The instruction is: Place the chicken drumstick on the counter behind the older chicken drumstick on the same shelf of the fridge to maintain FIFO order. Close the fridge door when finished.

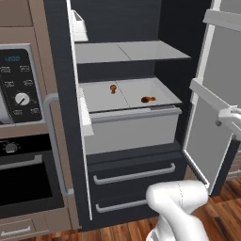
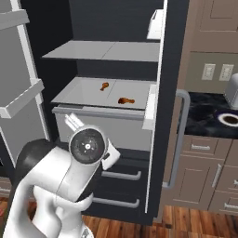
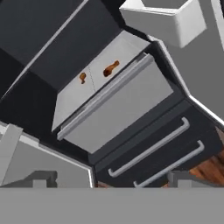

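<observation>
Claw (image 3: pixel 110 180) is spread wide with nothing between its tips. It looks into the open fridge (image 1: pixel 136 155) from about upper-shelf height.

Two drumsticks lie on the middle shelf (image 1: pixel 164 92), well apart from the claw and below it, past the two drawer fronts:
- The front drumstick (image 1: pixel 148 99) sits near the shelf's pale lip on the counter side of the centre seam. Its long axis runs roughly along the lip.
- The back drumstick (image 1: pixel 113 88) sits deeper in, across the seam on the oven side. It is turned more front-to-back.
- They are not touching. One is clearly behind the other but also offset sideways, as the right base view shows (image 2: pixel 125 100) (image 2: pixel 104 85).
- I cannot tell from looks which one is the older.

The counter (image 2: pixel 204 116) to the right of the fridge has no drumstick on the part in frame, so placing looks done.

What is left is probably the doors, and both stand open:
- The oven-side door (image 1: pixel 70 122) is seen edge-on beside the oven (image 1: pixel 23 141).
- The counter-side door (image 1: pixel 212 122) is swung out, showing its inner racks.

The relation that matters next is claw to door. The claw points into the fridge between the two doors, so reaching either outer face means swinging out sideways. Which door is nearer I cannot tell.
</observation>
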